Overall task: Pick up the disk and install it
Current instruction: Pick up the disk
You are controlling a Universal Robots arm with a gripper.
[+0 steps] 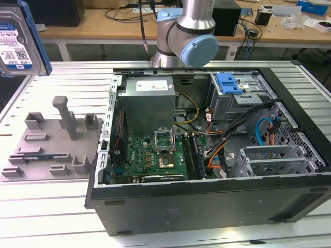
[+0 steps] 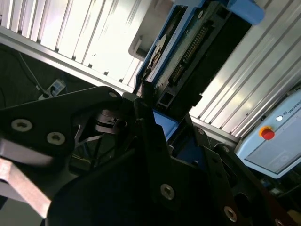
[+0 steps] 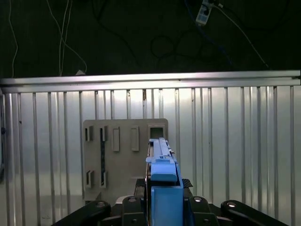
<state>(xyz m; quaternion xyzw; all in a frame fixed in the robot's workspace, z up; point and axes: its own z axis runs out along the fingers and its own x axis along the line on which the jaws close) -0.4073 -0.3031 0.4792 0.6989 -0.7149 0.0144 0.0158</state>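
While I am watching through the exterior view, the disk (image 1: pixel 18 39) is hanging high in the air at that view's upper left corner, above the ribbed metal counter (image 1: pixel 67 77) and well apart from the open computer case (image 1: pixel 207 196). Its label side is facing the camera, and its blue frame is running along one edge. The arm (image 1: pixel 189 31) is standing behind the case.

In the first wrist view the claw (image 3: pixel 162 207) is pinching the disk (image 3: pixel 162 183), which is showing edge-on. The blue frame is sitting between the black jaws, and they are pressing on it from both sides. Under the disk a grey holder plate (image 3: pixel 122 141) is lying flat on the counter (image 3: pixel 235 141), and the disk is not touching it.

In the second wrist view the connector end of the disk (image 2: pixel 188 61) is pointing away from the claw, and a pale control box (image 2: pixel 275 141) with a red button is showing past the counter's edge.

In the exterior view the holder plate (image 1: pixel 51 144) is lying just beside the case, on the exterior view's left. Inside the case a grey drive cage (image 1: pixel 232 106) is carrying a blue bracket (image 1: pixel 230 82) on top.
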